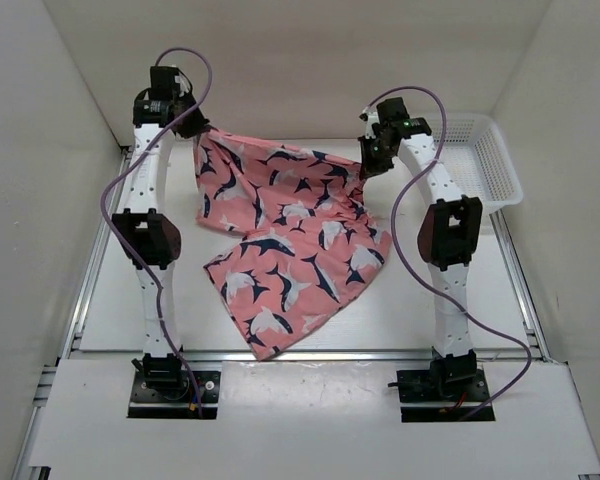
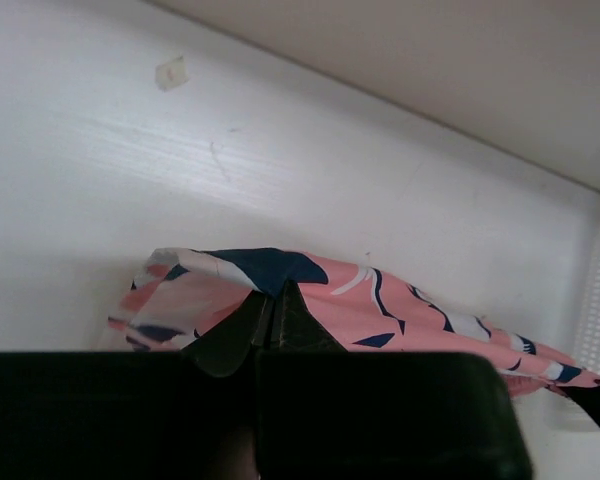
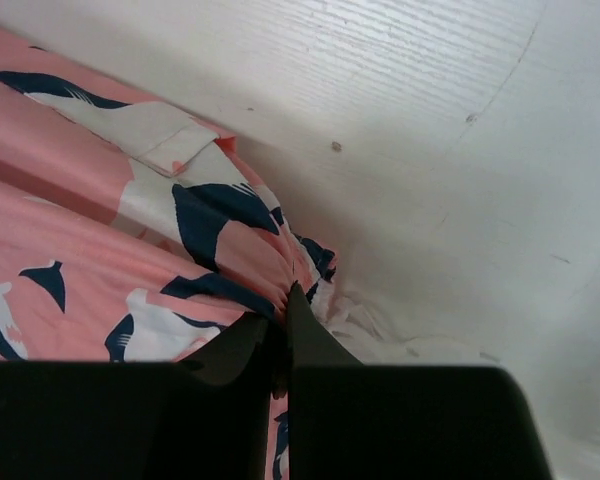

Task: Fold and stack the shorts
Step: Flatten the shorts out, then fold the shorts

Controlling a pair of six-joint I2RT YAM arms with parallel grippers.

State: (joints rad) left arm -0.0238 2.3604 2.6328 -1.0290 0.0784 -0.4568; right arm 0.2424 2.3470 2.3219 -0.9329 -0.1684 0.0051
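The shorts (image 1: 290, 250), salmon-pink with a navy-and-white shark print, lie across the middle of the desk (image 1: 110, 300), their far edge raised and the rest spread slack toward the near side, one leg reaching almost to the near rail. The far edge is taken up at two points. The left hand (image 1: 195, 125) is clenched on the far-left corner; the left wrist view shows its fingertips pressed together over a tuck of cloth. The right hand (image 1: 368, 165) is clenched on the far-right edge; the right wrist view shows the fabric gathered into small pleats where the fingers meet. Between the two grips the cloth sags and wrinkles rather than lying taut. This suggests a light, thin, limp material that will drape, bunch and drag over the surface and will hold no shape unaided. The weave appears smooth, so a shallow pinch may slip; a hold set deeper, at a hem, waistband or other doubled edge, would probably be more secure. Grips at opposite corners, drawn evenly apart, should flatten the panel before a fold. By this estimate the folding is at an early stage, as no clean crease is visible. A white perforated basket (image 1: 480, 160) stands at the far right of the desk, apart from the shorts.
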